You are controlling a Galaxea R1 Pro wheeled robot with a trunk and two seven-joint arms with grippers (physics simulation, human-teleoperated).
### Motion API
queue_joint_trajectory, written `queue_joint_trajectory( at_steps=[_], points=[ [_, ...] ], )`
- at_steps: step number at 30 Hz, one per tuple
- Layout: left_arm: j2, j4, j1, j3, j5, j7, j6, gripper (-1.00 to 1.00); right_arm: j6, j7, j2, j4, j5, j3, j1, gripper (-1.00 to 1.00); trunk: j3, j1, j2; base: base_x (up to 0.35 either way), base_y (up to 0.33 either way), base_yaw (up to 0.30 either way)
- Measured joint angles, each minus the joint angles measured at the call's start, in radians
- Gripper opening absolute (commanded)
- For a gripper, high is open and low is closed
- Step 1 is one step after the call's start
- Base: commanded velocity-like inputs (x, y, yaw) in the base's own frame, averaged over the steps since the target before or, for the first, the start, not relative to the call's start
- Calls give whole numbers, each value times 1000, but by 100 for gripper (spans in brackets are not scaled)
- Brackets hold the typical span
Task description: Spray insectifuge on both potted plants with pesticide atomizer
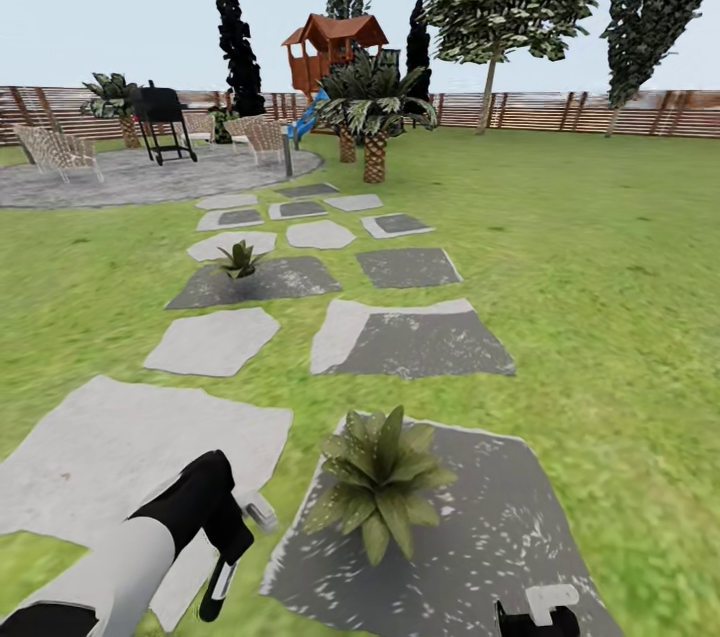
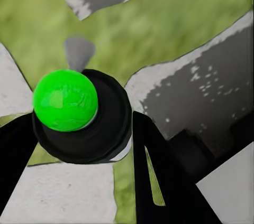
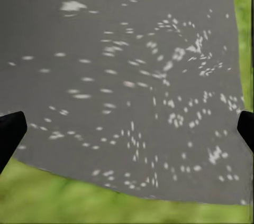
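Two potted plants sit on dark slabs: near plant (image 1: pixel 380 482), far plant (image 1: pixel 240 259). Left gripper (image 2: pixel 106 145) is clamped around the pesticide atomizer (image 2: pixel 79 115), green-topped here, beside the near plant. Right gripper (image 3: pixel 127 123) is spread wide, holding nothing. Risk: nozzle misaimed, spray lands on the slab (image 1: pixel 500 537). Lawn (image 1: pixel 600 297) is open all round.

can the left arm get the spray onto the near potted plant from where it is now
Probably yes: the left gripper holds the atomizer just beside the near potted plant, with only bare slab and grass between them.
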Motion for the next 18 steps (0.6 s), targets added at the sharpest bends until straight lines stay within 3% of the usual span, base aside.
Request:
queue_joint_trajectory(
  at_steps=[8, 18],
  points=[
    [-2, 0, 1, 0, 0, 1, 0, -100, 1, 1, -2, 1, 3, 1, 0, 100, 0, 0, 0, 100, -258, 4],
    [-3, -2, 0, 0, 1, 1, 0, -100, 0, 1, -2, 0, 2, 1, 0, 100, 0, 0, 0, -5, -272, 1]
  ],
)
